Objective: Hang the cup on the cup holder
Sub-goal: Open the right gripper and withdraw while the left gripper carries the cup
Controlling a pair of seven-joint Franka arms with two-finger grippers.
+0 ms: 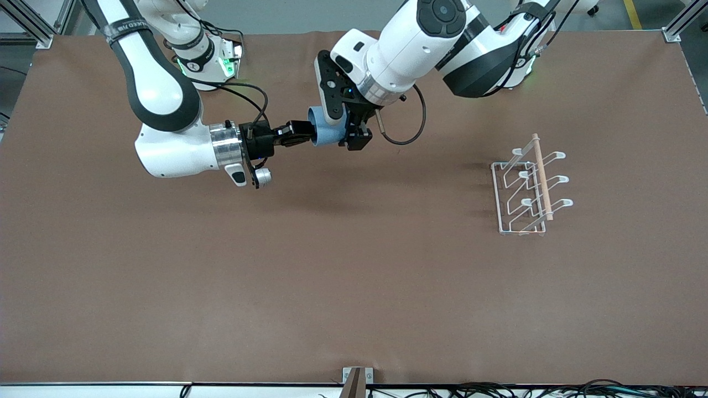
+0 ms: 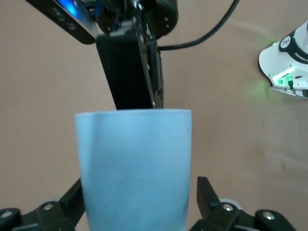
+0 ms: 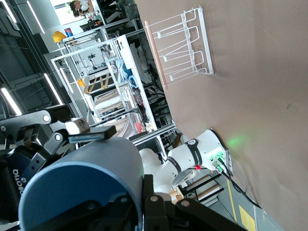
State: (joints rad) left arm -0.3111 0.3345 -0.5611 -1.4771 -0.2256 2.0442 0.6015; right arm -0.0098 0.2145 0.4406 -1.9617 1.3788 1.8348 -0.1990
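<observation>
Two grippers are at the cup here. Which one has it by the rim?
The right gripper: its fingers pinch the rim at the open end of the cup. The left gripper sits around the cup's body instead.
</observation>
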